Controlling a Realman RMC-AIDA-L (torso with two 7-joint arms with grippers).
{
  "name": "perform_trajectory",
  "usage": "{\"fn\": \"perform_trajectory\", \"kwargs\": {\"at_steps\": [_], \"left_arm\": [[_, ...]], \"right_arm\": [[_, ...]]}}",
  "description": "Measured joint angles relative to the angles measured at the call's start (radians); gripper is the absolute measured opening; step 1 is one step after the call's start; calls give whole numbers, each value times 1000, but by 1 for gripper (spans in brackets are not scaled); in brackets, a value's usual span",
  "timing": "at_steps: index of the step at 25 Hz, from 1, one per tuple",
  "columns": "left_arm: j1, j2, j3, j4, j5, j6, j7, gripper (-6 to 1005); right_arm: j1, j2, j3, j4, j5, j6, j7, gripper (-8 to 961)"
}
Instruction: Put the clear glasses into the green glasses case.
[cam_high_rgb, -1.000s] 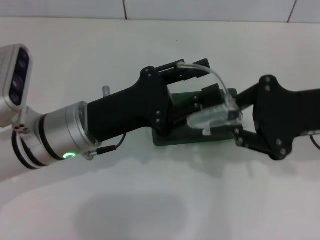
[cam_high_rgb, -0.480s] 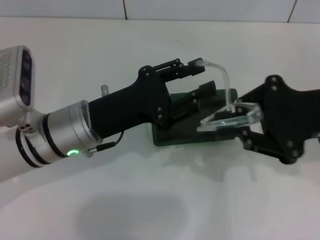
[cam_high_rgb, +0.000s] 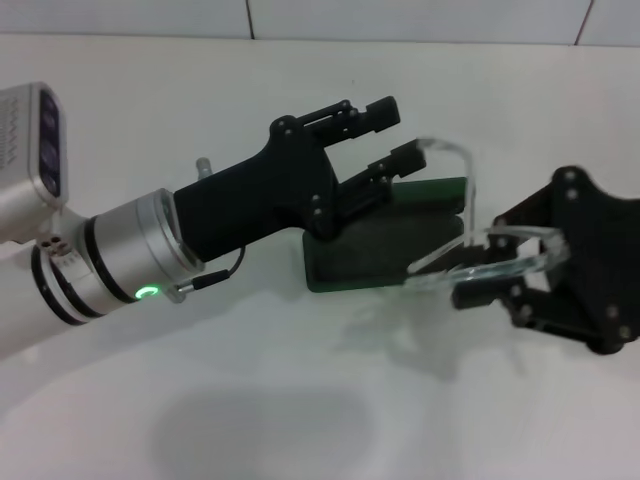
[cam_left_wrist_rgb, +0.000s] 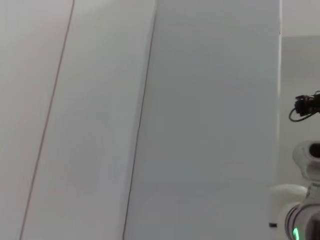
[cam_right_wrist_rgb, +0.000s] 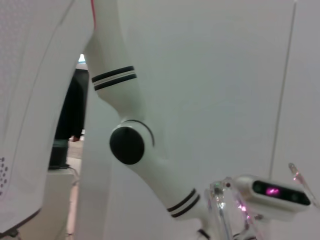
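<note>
the black left gripper (cam_high_rgb: 385, 140) hovers over the dark green rectangular hinged glasses case (cam_high_rgb: 385, 250) mid-table, fingers apart, having let go; the light, slippery, flexible transparent wrap-around glasses (cam_high_rgb: 480, 262) now sit clamped in the right gripper (cam_high_rgb: 505, 270), pulled off the case's right end; grip the lens front.

No readable text, labels, brands or numbers anywhere.
</note>
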Motion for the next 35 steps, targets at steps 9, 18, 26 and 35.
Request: {"fn": "perform_trajectory", "kwargs": {"at_steps": [9,18,26,35], "left_arm": [[-15,-5,7,7,-1,42,0,514],[-15,-6,8,8,-2,50,1,512],[-15,-5,8,1,-3,51,2,510],[-9,-4,7,0,-2,51,7,509]], "right_arm": [[89,-5,-22,157,-14,74,67,117],[108,-3,-24,164,-47,121,130,118],[112,-3,-23,166,-49,162,183,117],[117,-6,-20,164,-49,147,201,118]]}}
